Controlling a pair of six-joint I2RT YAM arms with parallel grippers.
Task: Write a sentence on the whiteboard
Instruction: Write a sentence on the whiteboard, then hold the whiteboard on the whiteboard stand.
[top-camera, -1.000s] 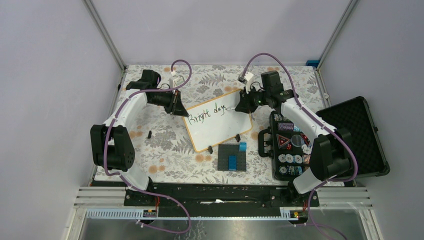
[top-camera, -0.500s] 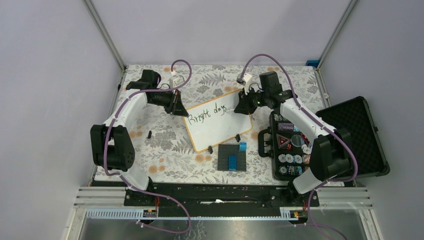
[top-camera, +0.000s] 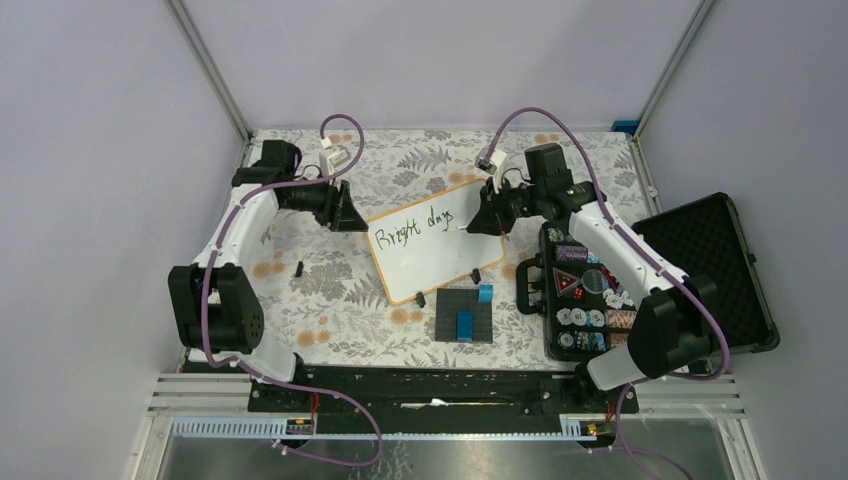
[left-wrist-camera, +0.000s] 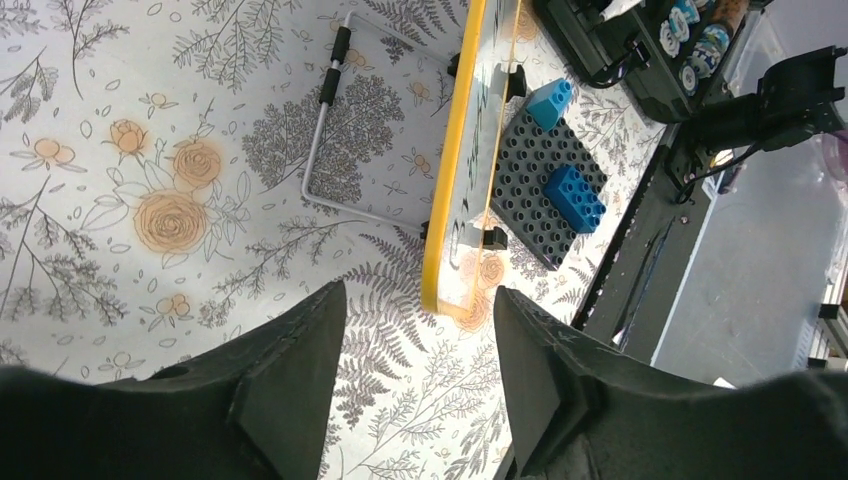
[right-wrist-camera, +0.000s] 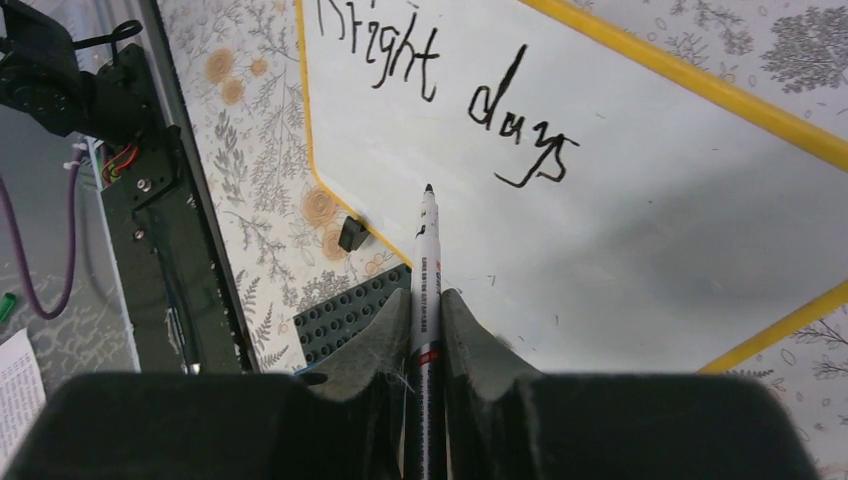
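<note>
The whiteboard (top-camera: 440, 265) lies mid-table toward the far edge, the sentence (top-camera: 413, 228) reading only "Bright days". The right gripper (right-wrist-camera: 425, 300) is clamped on the marker (right-wrist-camera: 428, 230); the left gripper (left-wrist-camera: 418, 298), jaws apart, faces the board's left corner. Begin the second line under "Bright" with light, even pressure.

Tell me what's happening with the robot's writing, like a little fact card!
board: white, yellow frame
words: "Bright days", one line
right hand: shut on marker, tip over the board below "days"; touching unclear
left hand: open, empty, by the board's far left corner
nearby: brick plate, chip case
</note>
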